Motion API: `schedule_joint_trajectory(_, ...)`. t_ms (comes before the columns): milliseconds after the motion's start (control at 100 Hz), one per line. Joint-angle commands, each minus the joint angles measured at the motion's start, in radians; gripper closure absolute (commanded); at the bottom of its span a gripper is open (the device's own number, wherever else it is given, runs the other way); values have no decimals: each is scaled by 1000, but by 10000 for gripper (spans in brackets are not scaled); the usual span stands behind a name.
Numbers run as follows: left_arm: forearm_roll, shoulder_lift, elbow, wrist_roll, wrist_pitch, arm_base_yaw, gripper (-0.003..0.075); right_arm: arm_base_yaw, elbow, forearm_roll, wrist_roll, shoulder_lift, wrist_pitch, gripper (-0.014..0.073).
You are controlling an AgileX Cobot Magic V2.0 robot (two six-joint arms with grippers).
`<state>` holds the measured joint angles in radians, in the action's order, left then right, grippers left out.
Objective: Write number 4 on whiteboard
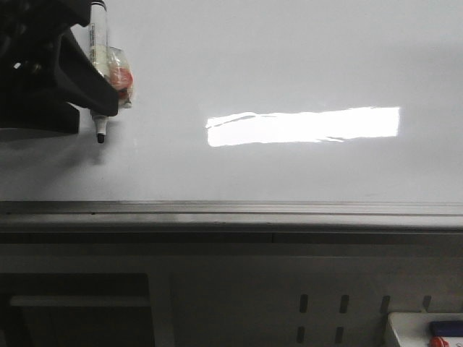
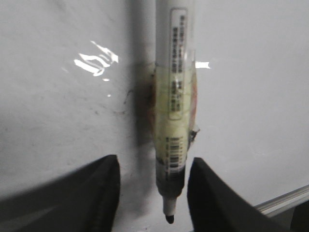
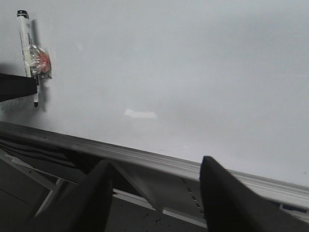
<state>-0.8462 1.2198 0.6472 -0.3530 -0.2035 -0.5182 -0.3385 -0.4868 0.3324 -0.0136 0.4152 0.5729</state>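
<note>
No number 4 shows anywhere on the whiteboard (image 1: 289, 65): the surface is bare but for faint smudges and a bright rectangular light glare (image 1: 304, 126). Judged from that, writing has not begun; all three strokes remain.

Left gripper (image 1: 92, 81) sits at the whiteboard's far left part, jaws open around a marker (image 1: 100, 58) with a white barrel, printed label and clear tape wrapped round its middle. An orange-red bit shows under the tape; what it is cannot be told. Cap off, dark tip (image 1: 100, 137) pointing down toward the grey edge rail (image 1: 231, 210). Tip close to the surface, a shadow just beside it; contact cannot be confirmed from any view.

Right gripper (image 3: 154, 193) hangs off the whiteboard, outside the edge rail, jaws spread apart and holding nothing.

Room: wide open surface from the marker toward the glare and beyond it, ample for the figure. Near side, the rail limits downward travel, so the long vertical should likely stop short of it. The left arm's dark body crowds the whiteboard's left margin; strokes likely run best away from it.
</note>
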Motion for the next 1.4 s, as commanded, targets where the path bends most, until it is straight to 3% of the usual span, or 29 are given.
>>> schedule_joint_trajectory(0,-8,19,20,-1,47,-2,606,-3,-34,5,-14,16,-78,232)
schedule_joint_trajectory(60,-8,19,20,-1,42,-2,738,-3,-34,5,-14,16,-78,232)
schedule_joint_trajectory(190,-8,-11,20,-1,12,-2,741,-14,-49,5,-26,17,-70,232)
schedule_joint_trajectory(270,-1,-57,20,-27,-39,-2,741,-42,-81,15,-127,17,-45,232)
schedule_joint_trajectory(540,7,-236,37,-693,-489,-86,741,-206,-232,208,-675,135,127,231)
schedule_joint_trajectory(680,76,-302,37,-896,-542,-146,741,-302,-274,234,-812,249,152,228)
schedule_joint_trajectory(1120,128,-336,37,-921,-514,-172,741,-626,-412,234,-812,535,-70,228)
schedule_joint_trajectory(1390,128,-336,37,-921,-514,-172,741,-645,-448,316,-812,649,-125,228)
